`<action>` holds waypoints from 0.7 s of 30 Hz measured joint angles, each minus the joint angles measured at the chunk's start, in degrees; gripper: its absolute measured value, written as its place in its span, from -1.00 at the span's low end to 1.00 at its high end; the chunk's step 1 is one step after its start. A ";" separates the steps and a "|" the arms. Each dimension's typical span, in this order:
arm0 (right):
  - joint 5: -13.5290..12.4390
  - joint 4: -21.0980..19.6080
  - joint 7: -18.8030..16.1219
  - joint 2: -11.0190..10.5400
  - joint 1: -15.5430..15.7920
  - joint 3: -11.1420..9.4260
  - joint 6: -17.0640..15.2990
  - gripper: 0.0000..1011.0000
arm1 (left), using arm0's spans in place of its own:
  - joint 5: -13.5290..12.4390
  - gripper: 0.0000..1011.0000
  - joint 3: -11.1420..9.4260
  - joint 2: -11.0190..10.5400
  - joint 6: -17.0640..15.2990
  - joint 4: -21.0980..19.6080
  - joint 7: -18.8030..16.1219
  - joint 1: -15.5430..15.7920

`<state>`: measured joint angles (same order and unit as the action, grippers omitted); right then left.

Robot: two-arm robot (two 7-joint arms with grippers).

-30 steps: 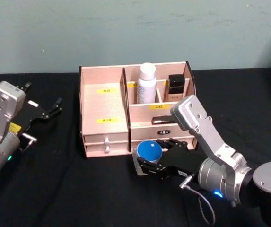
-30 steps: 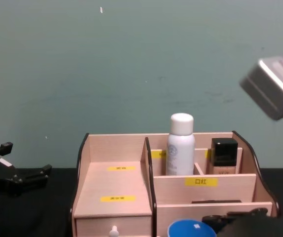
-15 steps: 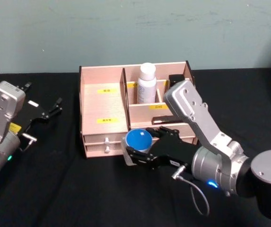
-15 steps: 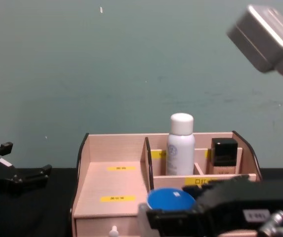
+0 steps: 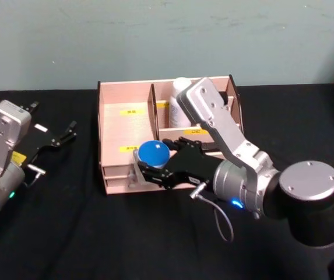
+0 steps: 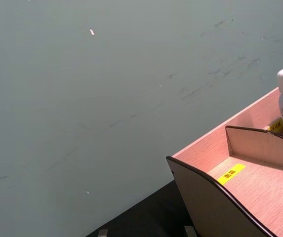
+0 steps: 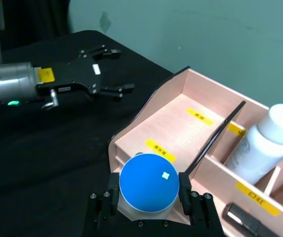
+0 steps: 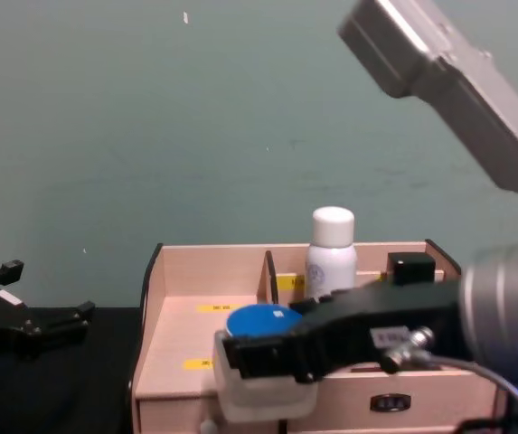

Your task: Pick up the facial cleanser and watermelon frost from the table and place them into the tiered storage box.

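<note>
**Lin:** The right end effector was pinching the blue-lidded jar from both sides, one finger pressed on each flank. Why so high on the body?

**Omar:** I think it kept the flat lid free and the squarish jar upright, so it could go down straight. The jar hung in the air at the front of the tiered storage box, over the lower step of its wide left compartment, close to the dark-edged divider. It was not set down yet.

**Lin:** Was it the watermelon frost?

**Omar:** Probably, but I could read no label. The lid was smooth blue with a small pale square; the body looked pale and cloudy, like plastic.

**Lin:** And the box?

**Omar:** Pale wood with a matte grain, stepped floors and yellow labels. A white cylindrical bottle already stood in a back cell; maybe that was the cleanser.

**Lin:** The other arm?

**Omar:** The left end effector waited above the black cloth of the desk, fingers spread, holding nothing, well apart from the box.
</note>
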<state>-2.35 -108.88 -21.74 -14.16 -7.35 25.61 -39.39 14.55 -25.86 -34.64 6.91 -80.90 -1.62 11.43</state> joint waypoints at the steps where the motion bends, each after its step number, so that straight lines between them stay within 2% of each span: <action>1: 0.13 0.38 0.05 0.28 -0.39 0.09 0.00 0.43 | 0.00 0.98 0.00 0.00 0.00 0.00 0.00 0.00; 14: 2.20 6.28 0.50 4.69 -6.16 2.02 0.14 0.43 | 0.00 0.98 0.00 0.00 0.00 0.00 0.00 0.00; 21: 3.78 10.07 1.28 7.04 -8.80 2.31 0.49 0.43 | 0.00 0.98 0.00 0.00 0.00 0.00 0.00 0.00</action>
<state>1.43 -98.81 -20.45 -7.12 -16.16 27.92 -38.90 14.55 -25.86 -34.64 6.91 -80.90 -1.62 11.43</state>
